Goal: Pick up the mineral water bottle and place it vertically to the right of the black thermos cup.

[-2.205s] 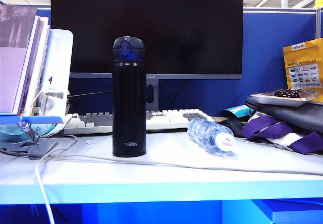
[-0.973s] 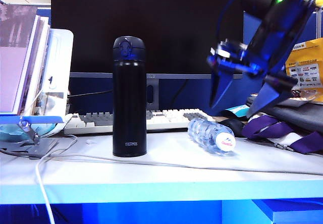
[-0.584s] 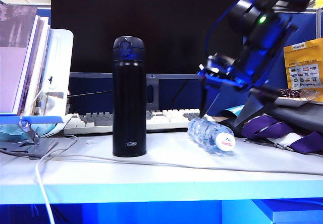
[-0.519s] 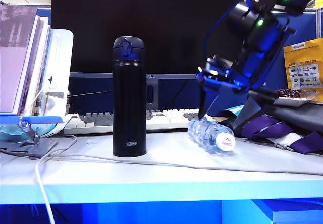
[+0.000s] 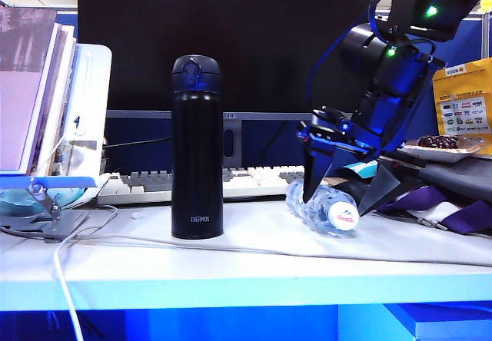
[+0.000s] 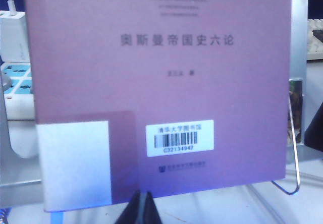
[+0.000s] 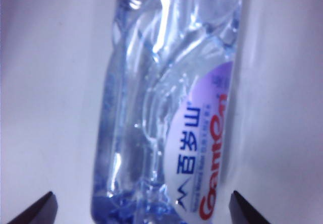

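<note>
The black thermos cup [image 5: 197, 149] stands upright on the white desk, left of centre. To its right the mineral water bottle [image 5: 323, 206] lies on its side, its labelled end toward the camera. My right gripper [image 5: 337, 199] is open and low over the bottle, one finger on each side. The right wrist view shows the bottle [image 7: 166, 108] between the wide-apart fingertips [image 7: 40, 211] without touching them, my right gripper [image 7: 141, 211] being open. My left gripper [image 6: 144, 206] is shut on nothing, in front of a purple book [image 6: 161, 82].
A keyboard [image 5: 231, 181] and a dark monitor [image 5: 223, 41] sit behind the thermos. A white cable [image 5: 231, 245] runs across the desk front. Books on a stand [image 5: 46, 110] fill the left. Bags with purple straps [image 5: 430, 191] and a tray [image 5: 434, 150] crowd the right.
My right arm has come in from the upper right and sunk with open jaws until they straddle the lying bottle. The bottle and thermos have not moved.
</note>
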`<state>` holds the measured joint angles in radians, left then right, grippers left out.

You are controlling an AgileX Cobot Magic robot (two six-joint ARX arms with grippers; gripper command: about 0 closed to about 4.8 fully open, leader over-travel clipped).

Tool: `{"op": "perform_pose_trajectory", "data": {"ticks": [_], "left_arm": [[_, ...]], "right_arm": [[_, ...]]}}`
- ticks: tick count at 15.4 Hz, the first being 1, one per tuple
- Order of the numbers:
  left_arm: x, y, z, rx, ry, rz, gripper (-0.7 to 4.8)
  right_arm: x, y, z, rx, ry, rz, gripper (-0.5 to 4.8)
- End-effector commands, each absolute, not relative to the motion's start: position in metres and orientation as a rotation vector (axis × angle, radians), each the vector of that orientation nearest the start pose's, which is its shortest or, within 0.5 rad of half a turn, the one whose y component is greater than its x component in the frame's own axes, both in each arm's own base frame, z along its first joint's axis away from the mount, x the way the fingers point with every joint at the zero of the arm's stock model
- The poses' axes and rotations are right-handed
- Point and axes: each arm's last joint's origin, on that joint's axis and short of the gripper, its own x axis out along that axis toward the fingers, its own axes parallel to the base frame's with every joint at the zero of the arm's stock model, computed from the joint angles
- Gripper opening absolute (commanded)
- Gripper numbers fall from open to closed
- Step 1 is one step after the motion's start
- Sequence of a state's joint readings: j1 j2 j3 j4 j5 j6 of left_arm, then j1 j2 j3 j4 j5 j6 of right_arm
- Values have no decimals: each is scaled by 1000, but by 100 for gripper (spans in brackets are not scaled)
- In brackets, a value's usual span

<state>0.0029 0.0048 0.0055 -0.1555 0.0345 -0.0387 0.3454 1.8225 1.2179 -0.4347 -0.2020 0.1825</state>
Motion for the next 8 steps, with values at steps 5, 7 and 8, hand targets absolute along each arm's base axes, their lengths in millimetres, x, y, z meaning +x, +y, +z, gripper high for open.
{"op": "perform_pose_trajectory", "data": {"ticks": [5,7,8], "left_arm": [[96,-1,149,-41,164,-33,-5],[96,-1,149,-41,164,-33,-5],[96,-1,149,-41,164,-33,-5]], "right_arm": [[357,135,178,86,1164,379,479],[363,138,171,82,1188,375,479],[364,138,171,73,1186,357,479]]}}
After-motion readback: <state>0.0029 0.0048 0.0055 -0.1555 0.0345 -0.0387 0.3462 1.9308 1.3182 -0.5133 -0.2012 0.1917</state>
